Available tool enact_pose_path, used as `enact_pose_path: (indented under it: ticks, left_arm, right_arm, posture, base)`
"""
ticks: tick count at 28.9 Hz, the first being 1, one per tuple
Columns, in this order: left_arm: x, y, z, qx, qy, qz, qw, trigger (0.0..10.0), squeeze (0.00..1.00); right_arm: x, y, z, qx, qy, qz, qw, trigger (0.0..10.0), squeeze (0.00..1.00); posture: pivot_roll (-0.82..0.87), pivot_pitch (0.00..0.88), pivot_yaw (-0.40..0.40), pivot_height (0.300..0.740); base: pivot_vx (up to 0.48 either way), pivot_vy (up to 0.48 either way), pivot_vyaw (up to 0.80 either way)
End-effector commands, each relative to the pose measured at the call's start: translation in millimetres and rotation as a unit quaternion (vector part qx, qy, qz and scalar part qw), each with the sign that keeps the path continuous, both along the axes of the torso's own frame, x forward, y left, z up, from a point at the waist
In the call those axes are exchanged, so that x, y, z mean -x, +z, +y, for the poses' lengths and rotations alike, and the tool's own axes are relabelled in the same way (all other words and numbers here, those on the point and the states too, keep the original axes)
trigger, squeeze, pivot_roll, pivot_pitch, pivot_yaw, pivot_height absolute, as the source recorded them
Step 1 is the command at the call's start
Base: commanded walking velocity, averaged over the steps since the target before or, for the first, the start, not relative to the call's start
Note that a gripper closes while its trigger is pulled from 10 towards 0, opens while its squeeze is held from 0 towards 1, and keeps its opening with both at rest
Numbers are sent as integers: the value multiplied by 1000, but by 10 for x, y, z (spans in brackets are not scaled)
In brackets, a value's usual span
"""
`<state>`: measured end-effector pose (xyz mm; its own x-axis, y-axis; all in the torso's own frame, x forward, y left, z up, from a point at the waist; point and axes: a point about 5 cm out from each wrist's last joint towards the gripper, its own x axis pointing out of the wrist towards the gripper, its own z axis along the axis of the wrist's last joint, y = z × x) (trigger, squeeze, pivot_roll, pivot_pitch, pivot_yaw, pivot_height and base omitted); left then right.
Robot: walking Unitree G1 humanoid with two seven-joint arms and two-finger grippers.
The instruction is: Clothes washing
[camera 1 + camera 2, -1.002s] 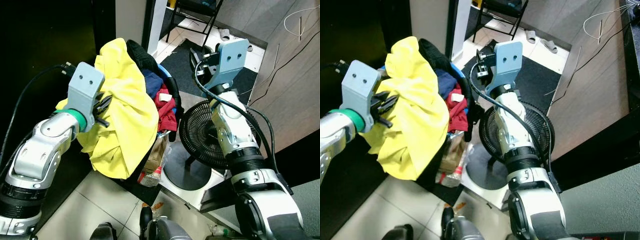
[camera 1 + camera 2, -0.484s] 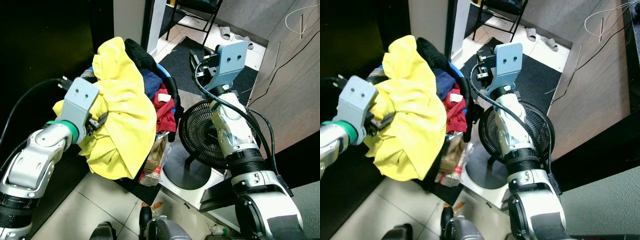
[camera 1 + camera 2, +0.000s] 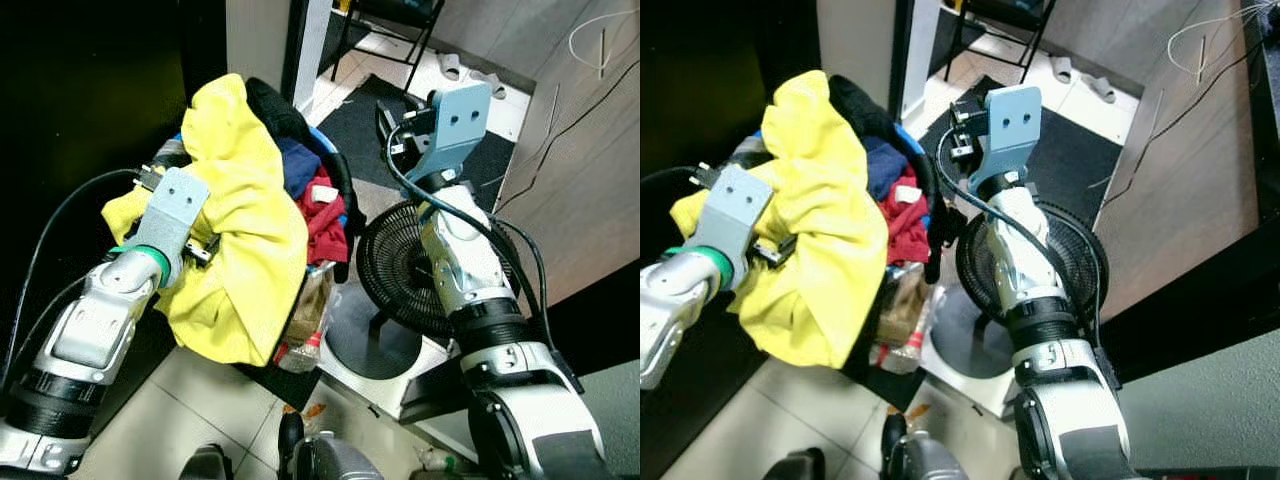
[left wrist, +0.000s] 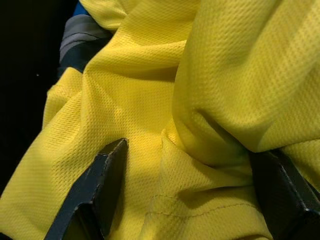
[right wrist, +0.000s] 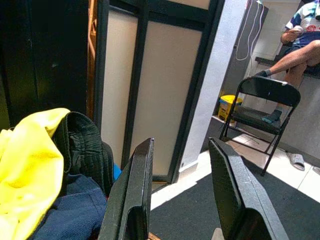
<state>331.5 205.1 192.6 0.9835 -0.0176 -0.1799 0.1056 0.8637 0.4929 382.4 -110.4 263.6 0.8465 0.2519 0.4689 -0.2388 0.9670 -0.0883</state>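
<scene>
Left pincer clamps yellow mesh shirt atop the heaped blue laundry basket, we judge for lifting | right pincer wide, empty, right of basket.

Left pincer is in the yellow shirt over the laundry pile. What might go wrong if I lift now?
1. The left pincer has only a fold of the yellow shirt between its fingers, so the fabric may slip out.
2. The shirt drapes over the red garment and navy garment; lifting may drag them out.
3. The black fan stands close beside the pile, and trailing cloth could snag it.
</scene>
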Motion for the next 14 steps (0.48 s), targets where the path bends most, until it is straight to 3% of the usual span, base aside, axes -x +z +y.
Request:
enact_pose_path:
  ticks: [1, 2, 9, 14]
  left_arm:
    - [32, -133, 69, 3, 21, 24, 999, 667, 0]
    - [48, -132, 69, 11, 17, 26, 999, 0, 0]
    - [106, -104, 70, 40, 1, 30, 999, 0, 0]
    - [119, -91, 64, 37, -8, 24, 999, 0, 0]
  right_arm:
    - [-1, -46, -59, 0, -8, 9, 1000, 10000, 0]
    - [0, -50, -68, 1, -9, 10, 1000, 10000, 0]
    - [-2, -53, -64, 1, -9, 10, 1000, 10000, 0]
    - [-6, -46, -52, 1, -7, 10, 1000, 10000, 0]
  posture:
    - [111, 148, -113, 740]
    - [114, 148, -114, 740]
    - [119, 144, -116, 740]
    - [118, 145, -117, 740]
  base:
    - [0, 0, 0]
    - [0, 0, 0]
    - [0, 0, 0]
    - [0, 0, 0]
